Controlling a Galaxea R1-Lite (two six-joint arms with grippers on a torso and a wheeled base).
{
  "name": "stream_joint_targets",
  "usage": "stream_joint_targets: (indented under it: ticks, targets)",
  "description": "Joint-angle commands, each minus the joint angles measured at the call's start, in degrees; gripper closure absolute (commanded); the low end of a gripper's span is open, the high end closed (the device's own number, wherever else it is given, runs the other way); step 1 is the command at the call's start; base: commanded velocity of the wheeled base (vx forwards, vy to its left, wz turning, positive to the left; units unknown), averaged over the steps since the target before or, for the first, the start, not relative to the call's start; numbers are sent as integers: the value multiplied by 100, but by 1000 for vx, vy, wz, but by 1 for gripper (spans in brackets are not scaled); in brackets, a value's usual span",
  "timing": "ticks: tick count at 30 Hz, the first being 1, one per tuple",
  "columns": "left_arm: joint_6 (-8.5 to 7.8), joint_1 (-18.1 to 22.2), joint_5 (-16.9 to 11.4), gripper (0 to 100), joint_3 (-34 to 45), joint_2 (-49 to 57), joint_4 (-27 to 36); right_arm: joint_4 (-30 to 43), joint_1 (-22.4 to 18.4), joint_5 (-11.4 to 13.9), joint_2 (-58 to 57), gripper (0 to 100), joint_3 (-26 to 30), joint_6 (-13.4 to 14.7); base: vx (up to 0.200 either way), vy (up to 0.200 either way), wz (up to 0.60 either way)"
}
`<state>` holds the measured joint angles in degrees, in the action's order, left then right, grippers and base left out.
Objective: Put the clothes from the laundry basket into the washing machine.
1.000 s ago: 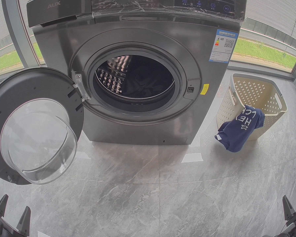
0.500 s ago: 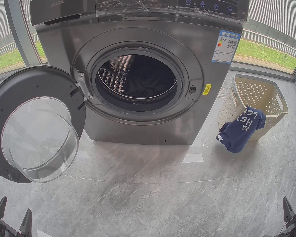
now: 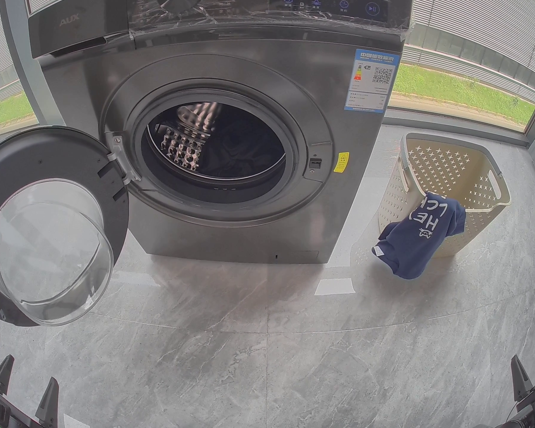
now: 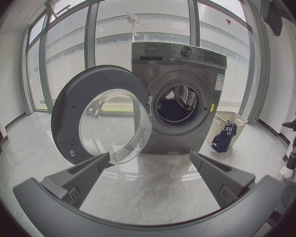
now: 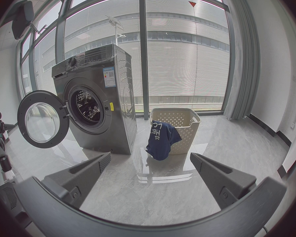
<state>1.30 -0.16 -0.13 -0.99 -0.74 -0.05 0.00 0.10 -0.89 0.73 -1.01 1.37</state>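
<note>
The washing machine (image 3: pixel 220 60) is standing with its back toward the window wall. Its round door (image 3: pixel 47 227) is hanging wide open on the robot's left. The door is hinging at the left edge of the opening, and its glass bowl is bulging out over the floor (image 3: pixel 267 352). The drum mouth (image 3: pixel 214 147) is gaping with nothing across it, and some dark cloth (image 3: pixel 244 150) is lying inside, toward the back.

The laundry basket (image 3: pixel 458 142) is sitting on the floor just beside the machine's right flank, near the window sill. A navy shirt (image 3: pixel 419 239) is draping over the basket's near rim. Most of it is hanging down the outside of the wall, and its lower edge is drooping close to the floor; whether it is touching the tiles cannot be told.

A broad stretch of grey tiled floor is lying open between the robot and the machine's front. A small white patch (image 3: pixel 334 286) is lying on it near the machine's right front corner, between that corner and the shirt.

The left pincer (image 3: pixel 30 370) is hovering low at the near left, below the door's lower rim and apart from it. Its fingers are spread wide and it is released and empty. The right pincer (image 3: pixel 532 349) is hanging at the near right, well apart from the basket and shirt, likewise released and carrying nothing.
</note>
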Motion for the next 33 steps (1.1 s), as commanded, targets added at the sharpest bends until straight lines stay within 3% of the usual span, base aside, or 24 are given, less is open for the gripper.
stream_joint_targets:
  ticks: [1,33]
  targets:
    - [1,-2,-4,0,90,30,-4,0,-1,1,6,0,101,4,0,-200,0]
    - [28,-2,5,0,90,22,-4,9,-10,-8,6,0,101,22,0,-200,0]
